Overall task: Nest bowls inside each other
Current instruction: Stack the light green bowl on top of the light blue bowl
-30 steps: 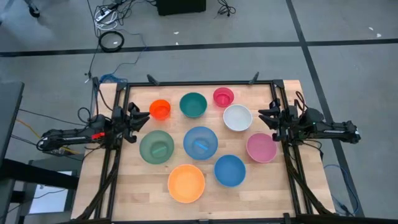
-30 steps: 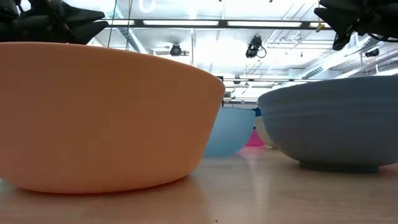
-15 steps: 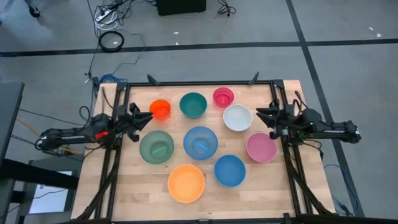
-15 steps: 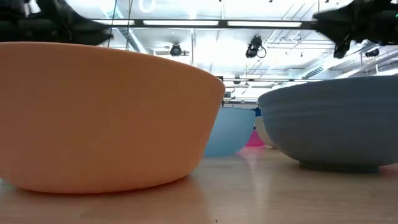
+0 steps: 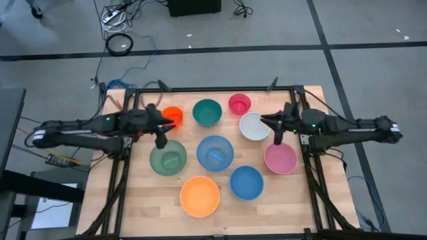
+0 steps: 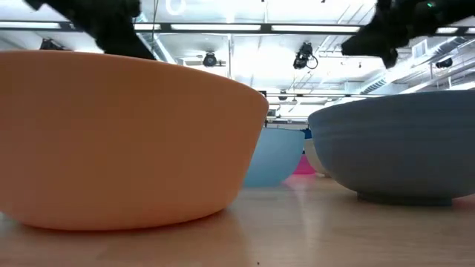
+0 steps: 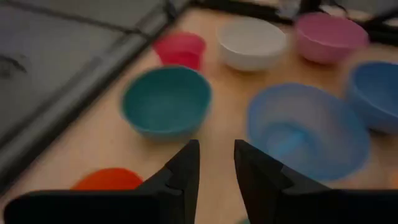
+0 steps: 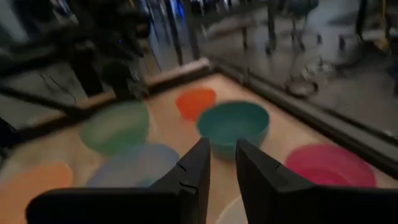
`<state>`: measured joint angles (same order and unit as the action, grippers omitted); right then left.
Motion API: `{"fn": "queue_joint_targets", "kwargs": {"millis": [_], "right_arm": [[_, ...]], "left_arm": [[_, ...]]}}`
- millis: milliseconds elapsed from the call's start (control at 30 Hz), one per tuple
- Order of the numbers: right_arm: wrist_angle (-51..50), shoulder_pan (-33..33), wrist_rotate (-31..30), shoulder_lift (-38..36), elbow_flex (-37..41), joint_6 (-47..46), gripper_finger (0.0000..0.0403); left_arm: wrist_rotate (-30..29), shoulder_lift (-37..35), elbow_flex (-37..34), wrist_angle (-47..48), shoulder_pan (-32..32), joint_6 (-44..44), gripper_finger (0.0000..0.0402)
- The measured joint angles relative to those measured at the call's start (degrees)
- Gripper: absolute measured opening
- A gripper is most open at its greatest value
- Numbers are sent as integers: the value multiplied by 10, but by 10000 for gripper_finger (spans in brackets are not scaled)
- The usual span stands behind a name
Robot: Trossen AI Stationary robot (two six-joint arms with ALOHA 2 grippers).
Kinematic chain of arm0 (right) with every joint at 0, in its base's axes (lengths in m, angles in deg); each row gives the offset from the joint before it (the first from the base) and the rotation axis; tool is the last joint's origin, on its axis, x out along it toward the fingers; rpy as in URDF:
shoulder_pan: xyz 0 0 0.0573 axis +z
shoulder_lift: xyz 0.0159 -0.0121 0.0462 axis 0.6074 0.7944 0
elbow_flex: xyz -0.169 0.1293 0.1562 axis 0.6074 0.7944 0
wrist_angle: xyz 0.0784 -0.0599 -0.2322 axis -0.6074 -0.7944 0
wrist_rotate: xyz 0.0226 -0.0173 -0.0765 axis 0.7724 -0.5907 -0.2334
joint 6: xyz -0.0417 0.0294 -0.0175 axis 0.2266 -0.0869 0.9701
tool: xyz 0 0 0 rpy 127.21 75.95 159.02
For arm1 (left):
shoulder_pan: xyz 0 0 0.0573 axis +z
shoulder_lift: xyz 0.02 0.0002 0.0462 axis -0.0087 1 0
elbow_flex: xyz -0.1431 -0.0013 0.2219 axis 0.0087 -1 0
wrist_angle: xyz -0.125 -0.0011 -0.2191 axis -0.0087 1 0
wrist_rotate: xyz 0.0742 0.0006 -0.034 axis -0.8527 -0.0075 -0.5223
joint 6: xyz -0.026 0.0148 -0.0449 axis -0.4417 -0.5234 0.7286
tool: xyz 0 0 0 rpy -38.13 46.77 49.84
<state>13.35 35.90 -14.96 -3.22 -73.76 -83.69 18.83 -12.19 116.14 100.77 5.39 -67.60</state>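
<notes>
Nine bowls stand apart on their bases on the wooden table (image 5: pixel 143 200): small orange-red (image 5: pixel 173 118), teal (image 5: pixel 207 112), small magenta-red (image 5: pixel 239 103), white (image 5: pixel 253 127), pink (image 5: pixel 280 159), light blue (image 5: pixel 215 153), sage green (image 5: pixel 167 159), orange (image 5: pixel 199 196) and blue (image 5: pixel 246 183). My left gripper (image 5: pixel 161 135) hangs above the table between the orange-red and sage green bowls, its fingers (image 7: pixel 186 168) a narrow gap apart and empty. My right gripper (image 5: pixel 274 128) hovers by the white bowl's right rim, tilted slightly down, fingers (image 8: pixel 198 163) narrowly apart and empty.
A black frame (image 5: pixel 213 89) runs along the table's far edge and down both sides, where the arms are mounted. In the low view the orange bowl (image 6: pixel 126 141) and the blue bowl (image 6: pixel 401 148) fill the foreground. Bare wood shows between the bowls.
Both grippers have come down from their place at the table's sides and reached inward over the table, mostly in the last half second. My left gripper has gone toward the right edge, my right gripper toward the left edge. The bowls have not moved.
</notes>
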Motion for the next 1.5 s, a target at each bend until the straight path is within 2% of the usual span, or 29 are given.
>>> {"fn": "queue_joint_targets", "kwargs": {"millis": [133, 267, 433, 533, 800, 933, 1133, 1333, 1500], "right_arm": [[-12, 8, 26, 71, -63, 8, 92], [-20, 12, 26, 117, -99, 15, 129], [-21, 12, 26, 140, -120, 15, 178], [-22, 14, 26, 142, -121, 15, 207], [-23, 15, 26, 142, -121, 1, 253], [-18, 15, 34, 142, -121, 1, 258], [11, 28, 64, 142, -121, 0, 253], [12, 45, 66, 142, -121, -5, 252], [12, 52, 65, 142, -121, -5, 249]], "left_arm": [[80, 72, 39, 44, 0, 23, 118], [110, 123, 61, 156, 0, 43, 137], [161, 156, 63, 203, -13, 55, 169], [153, 159, 63, 247, -25, 49, 184], [63, 158, 63, 404, -30, 48, 193], [31, 158, 63, 413, -29, 34, 193], [26, 158, 37, 395, -29, 29, 193], [35, 157, 11, 362, -29, 29, 193], [84, 156, 11, 325, -29, 34, 193]]}}
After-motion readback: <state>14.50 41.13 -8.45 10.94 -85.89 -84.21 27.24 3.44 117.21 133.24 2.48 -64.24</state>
